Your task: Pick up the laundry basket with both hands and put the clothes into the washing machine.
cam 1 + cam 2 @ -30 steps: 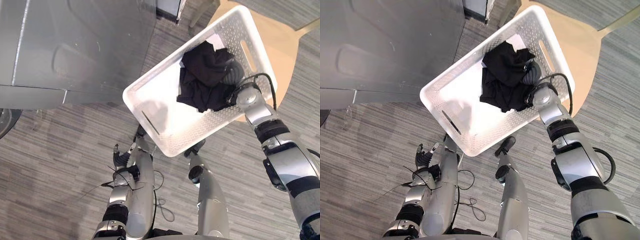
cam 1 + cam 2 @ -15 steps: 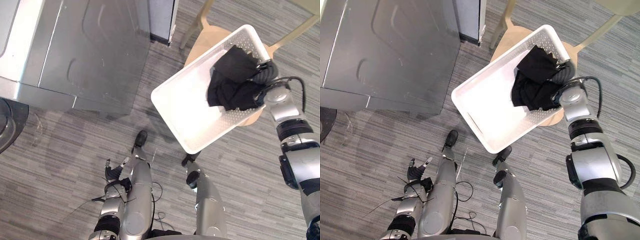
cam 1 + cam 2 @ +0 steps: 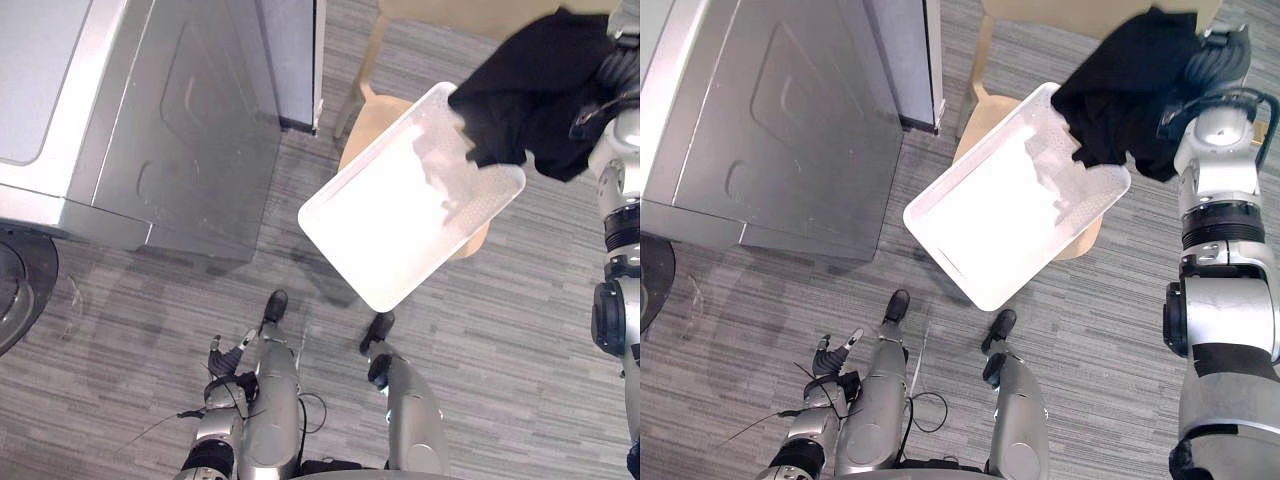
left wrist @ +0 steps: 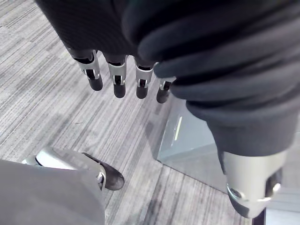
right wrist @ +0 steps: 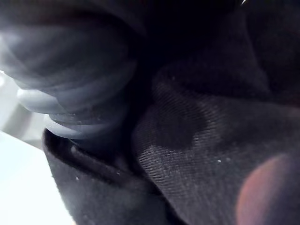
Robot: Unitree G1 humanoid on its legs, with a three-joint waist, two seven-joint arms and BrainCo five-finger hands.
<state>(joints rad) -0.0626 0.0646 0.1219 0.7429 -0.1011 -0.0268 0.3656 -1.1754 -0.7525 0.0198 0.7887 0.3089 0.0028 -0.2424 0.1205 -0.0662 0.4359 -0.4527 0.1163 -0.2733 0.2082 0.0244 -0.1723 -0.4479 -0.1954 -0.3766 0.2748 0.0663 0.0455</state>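
Silver-fingered L hand [image 3: 226,362] hangs low beside the robot, over the grey striped floor [image 3: 110,330]; in the L wrist view its fingers [image 4: 117,80] point down, straight and slightly apart, thumb off to the side, holding nothing. Past it the white laundry basket [image 3: 380,232] lies tilted, one end toward the robot, far end resting over the tan wooden chair [image 3: 368,112]; its floor looks bare now. At the basket's far corner the black clothes [image 3: 1125,75] are bunched up high, lower edge overlapping the rim, rest of the wad clear of the basket and wrapped round the R hand [image 3: 1214,58], which is raised on a near-upright forearm. R wrist view is dark cloth right up against the ribbed cover, so grip can't be told; the wad going up with the hand suggests it's caught, but that's a judgement. Change vs 1 s ago: clothes lay inside the basket w/ R hand pressed into them; now they're lifted out. Camera has also swung, so the basket's shift in frame is partly that. Meaning: clothes are leaving the basket one-handed, basket not carried by both hands, L hand idle throughout. Grey washing machine [image 3: 170,130] stands well apart to the left, nothing in it yet as far as can be seen; the transfer across is what's left.
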